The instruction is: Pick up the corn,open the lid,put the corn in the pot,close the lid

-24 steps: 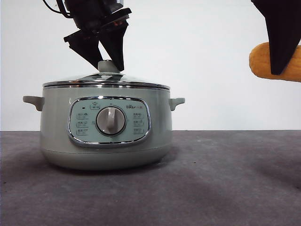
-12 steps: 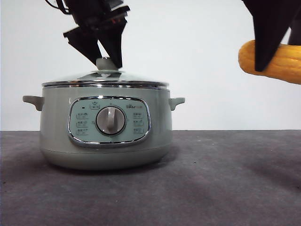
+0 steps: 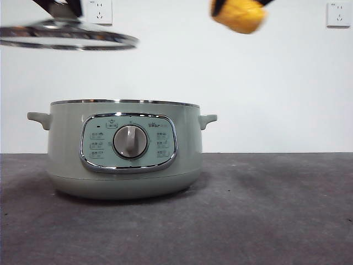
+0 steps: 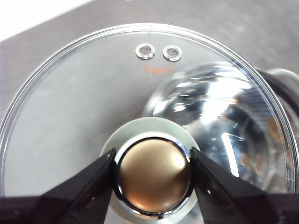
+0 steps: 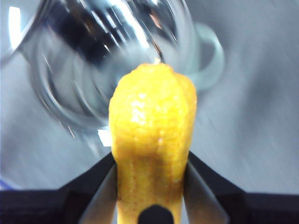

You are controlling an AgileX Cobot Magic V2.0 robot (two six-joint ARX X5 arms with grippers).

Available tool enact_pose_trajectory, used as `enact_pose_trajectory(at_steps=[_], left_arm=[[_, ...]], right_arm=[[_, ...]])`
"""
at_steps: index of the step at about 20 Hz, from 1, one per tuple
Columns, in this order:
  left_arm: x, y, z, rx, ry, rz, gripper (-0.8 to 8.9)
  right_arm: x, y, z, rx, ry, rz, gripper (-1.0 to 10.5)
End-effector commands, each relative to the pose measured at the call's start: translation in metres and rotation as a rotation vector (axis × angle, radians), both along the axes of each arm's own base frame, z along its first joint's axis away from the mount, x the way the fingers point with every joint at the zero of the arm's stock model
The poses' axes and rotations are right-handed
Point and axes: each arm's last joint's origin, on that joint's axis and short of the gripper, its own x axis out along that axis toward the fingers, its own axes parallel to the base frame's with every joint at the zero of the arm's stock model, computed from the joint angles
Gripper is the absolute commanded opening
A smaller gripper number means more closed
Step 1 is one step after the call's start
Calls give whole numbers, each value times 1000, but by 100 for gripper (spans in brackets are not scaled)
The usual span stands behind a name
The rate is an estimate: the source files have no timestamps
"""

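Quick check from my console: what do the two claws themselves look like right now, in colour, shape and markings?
The left claw and right claw each have two black, wedge-shaped jaws tapering to the tips, with smooth, slightly glossy inner faces. No markings, cables or sleeves show in either wrist view. The front view shows only a dark sliver of them at the top edge.

The left gripper (image 4: 153,175) has its two black jaws pressed against opposite sides of the lid's round knob (image 4: 153,176), whose top shines bronze within a chrome ring. Through the glass lid (image 4: 70,107), with two small vent holes (image 4: 159,52), the pot's shiny inside (image 4: 224,126) shows, offset to one side.
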Motion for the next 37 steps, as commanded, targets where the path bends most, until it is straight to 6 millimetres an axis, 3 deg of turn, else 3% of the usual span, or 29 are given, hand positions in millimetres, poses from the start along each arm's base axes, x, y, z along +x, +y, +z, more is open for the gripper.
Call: enact_pose_trajectory(at_steps=[1,4,8,15,20,30,31,33,34,37], left_arm=[[-11,19,14,-2,-58,50,-9],[-20,40,18,-1,-44,121,-9],[-30,57,23,-2,-45,179,-9],[-37,61,26,-2,-48,195,-9],[-37,61,26,-2,-47,195,-9],[-37,60,26,-40,-44,159,-9],[-37,60,26,-40,-43,159,-9],[-37,60,26,-40,-43,159,-9],[-37,60,26,-40,-43,159,-9],[-37,60,26,-41,-42,160,-9]], right_arm=[[27,21,-2,20,-11,29,-8],[61,49,-13,36,-39,57,-8],[94,89,-45,22,-21,118,-8],[110,142,-117,-58,49,217,-8],[114,150,-145,-102,93,239,-8],[115,151,-164,-145,147,246,10],[115,151,-164,-146,149,245,110],[115,151,-164,-149,153,245,502],[115,151,-164,-153,154,239,572],[114,150,-164,-159,157,232,568]])
